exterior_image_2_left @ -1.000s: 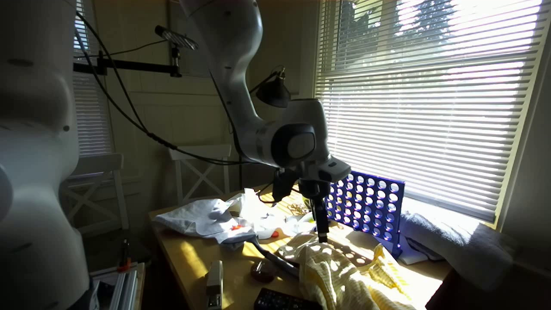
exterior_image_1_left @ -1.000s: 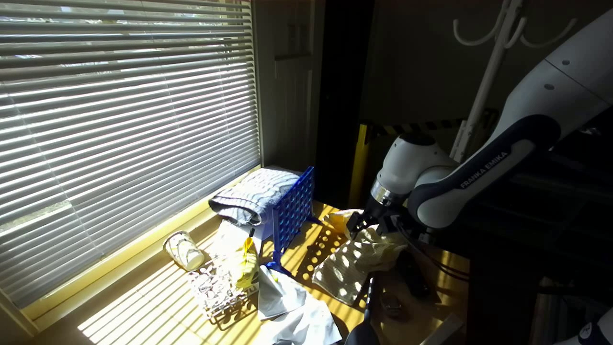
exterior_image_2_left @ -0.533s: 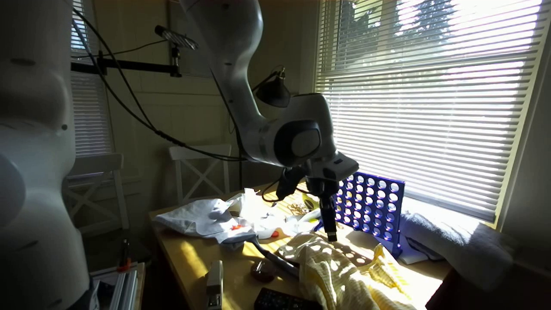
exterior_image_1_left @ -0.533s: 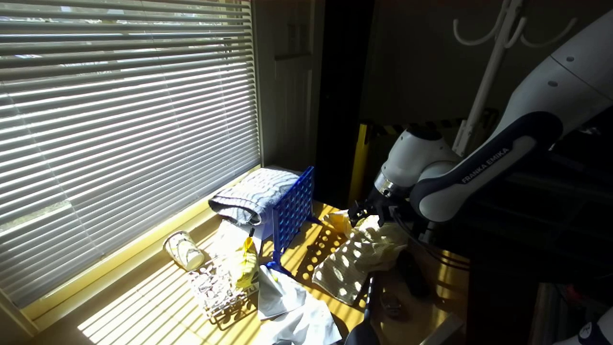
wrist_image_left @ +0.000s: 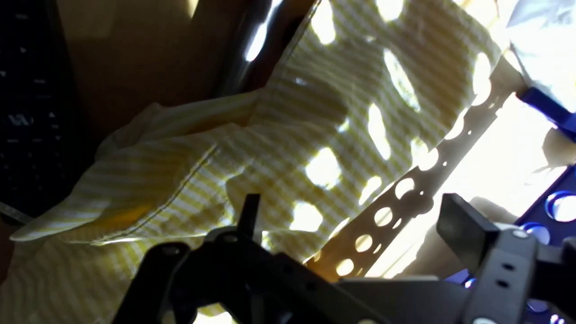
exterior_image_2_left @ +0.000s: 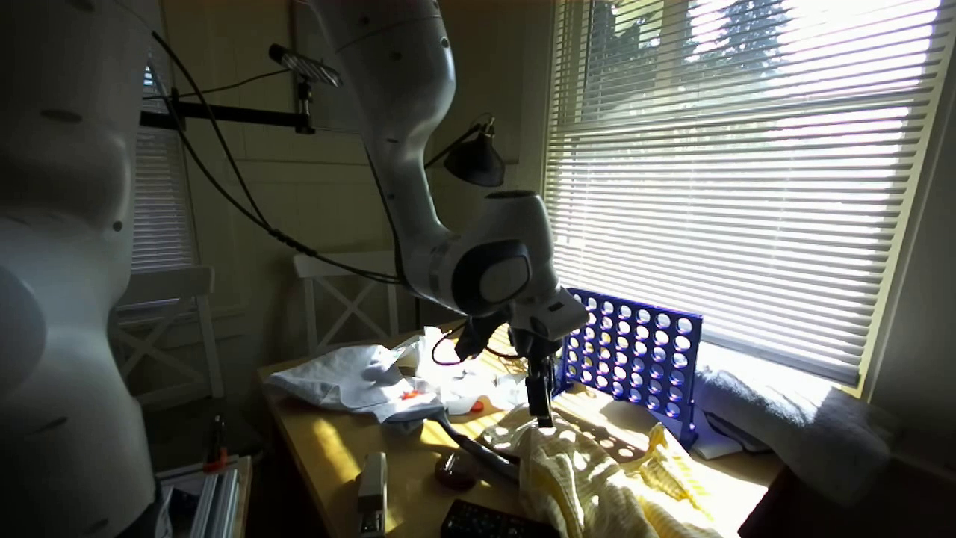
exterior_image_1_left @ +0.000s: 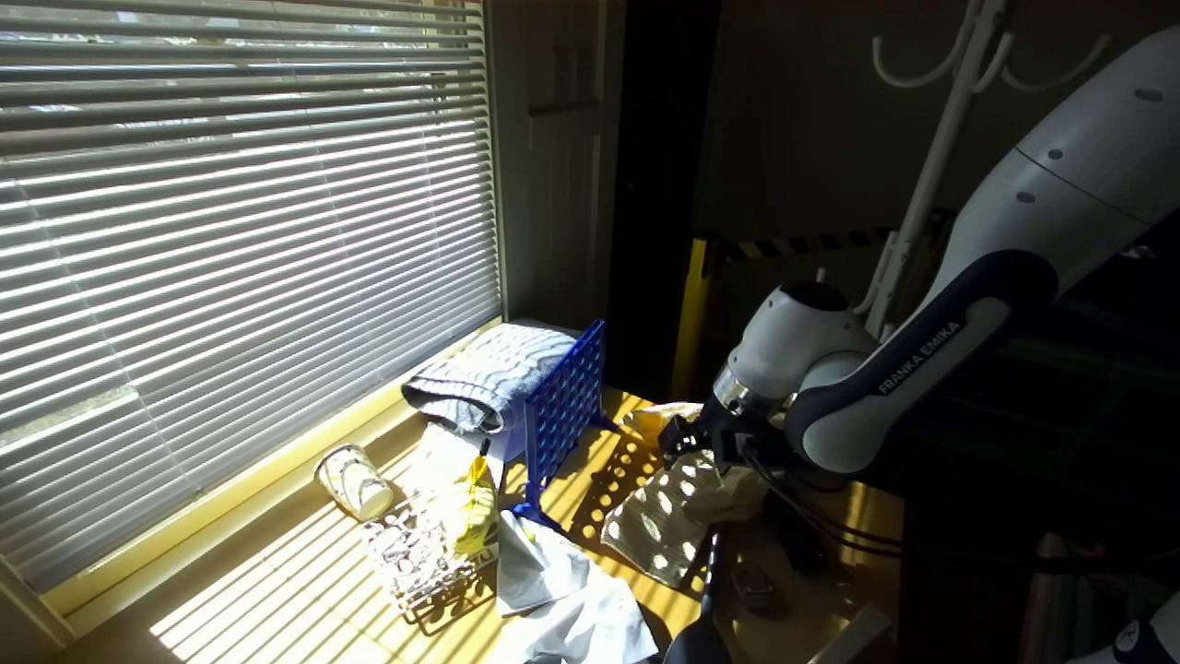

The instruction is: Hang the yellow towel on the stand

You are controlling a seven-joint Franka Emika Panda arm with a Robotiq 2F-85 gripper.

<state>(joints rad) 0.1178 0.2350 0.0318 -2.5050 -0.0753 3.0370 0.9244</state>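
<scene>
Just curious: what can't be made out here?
Stand: in an exterior view, the robot arm hides part of its lower pole; the top edge cuts it off.
Yellow towel: in an exterior view, the bottom edge cuts off its near part.
Remote: in the wrist view, the left edge cuts it; most markings blur.
Gripper: its tips overlap the towel in an exterior view, so touching is unclear.

In an exterior view I read FRANKA EMIKA [exterior_image_1_left: 919, 358], pale capitals on the arm [exterior_image_1_left: 996, 226], up and right of the pincer [wrist_image_left: 353, 202]. Round badge [exterior_image_1_left: 1126, 637], well right of and below the pincer there: too small for me to read. Wrist view, remote [wrist_image_left: 36, 105] well left of the pincer: I make out pale arrowheads [wrist_image_left: 23, 50] and one W-like mark [wrist_image_left: 20, 119], letter uncertain. Rest of its print too fine.
</scene>
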